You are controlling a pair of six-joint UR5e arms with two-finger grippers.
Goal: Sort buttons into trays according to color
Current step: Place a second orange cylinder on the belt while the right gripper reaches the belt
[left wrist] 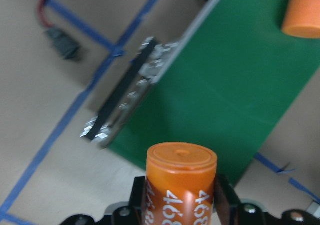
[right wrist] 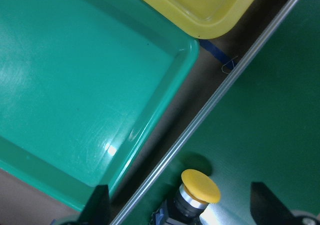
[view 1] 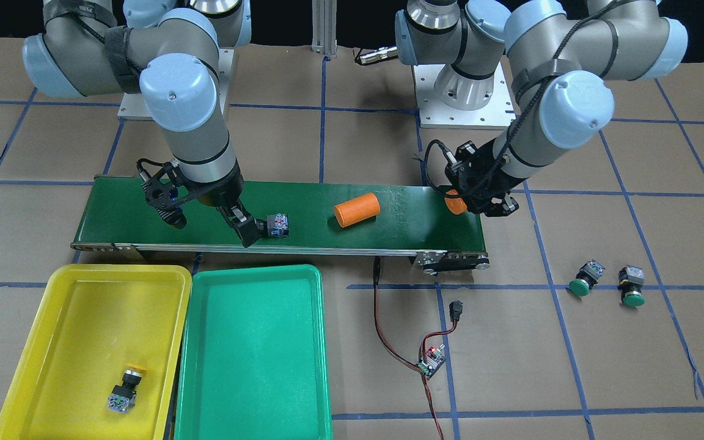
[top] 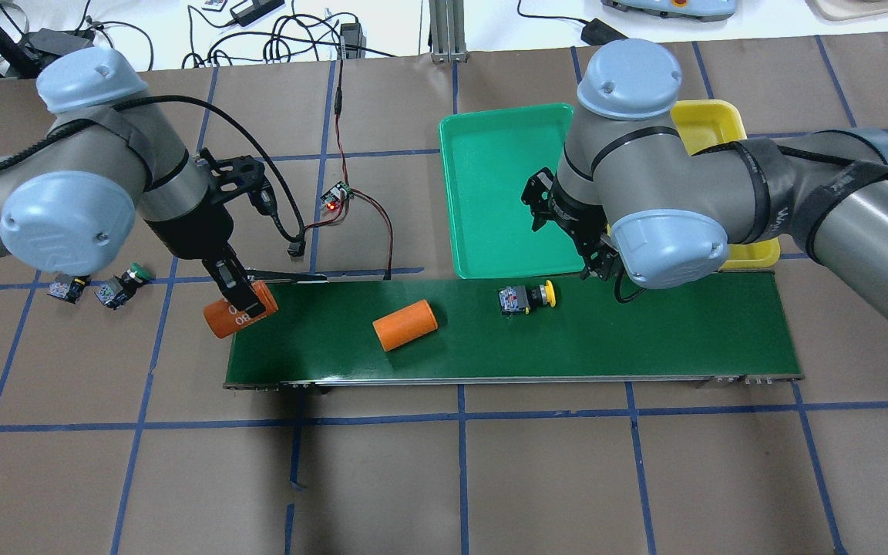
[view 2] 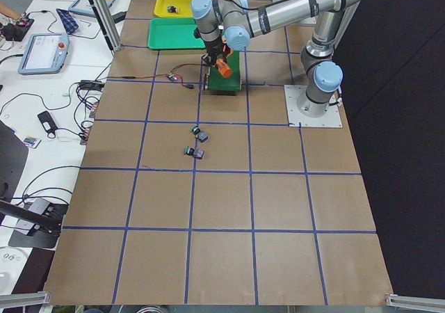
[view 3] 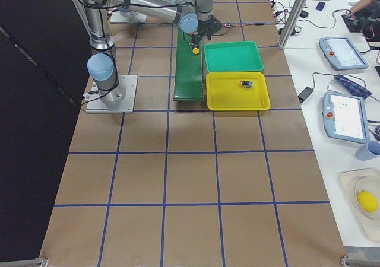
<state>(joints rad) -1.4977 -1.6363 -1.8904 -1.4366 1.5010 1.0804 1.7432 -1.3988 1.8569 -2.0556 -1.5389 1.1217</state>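
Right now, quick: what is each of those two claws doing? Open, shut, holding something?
Left gripper: shut on the orange cylinder.
Right gripper: open, holding nothing, its fingers near the yellow button.

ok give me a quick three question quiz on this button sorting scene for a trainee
1. True or false: the left gripper has its fingers shut on an orange cylinder.
2. The yellow button below the right gripper lies: A) on the conveyor belt; B) in the green tray; C) on bare cardboard.
3. Fill in: ___ green buttons lie on the brown table.

Key: 1 true; 2 A; 3 two.
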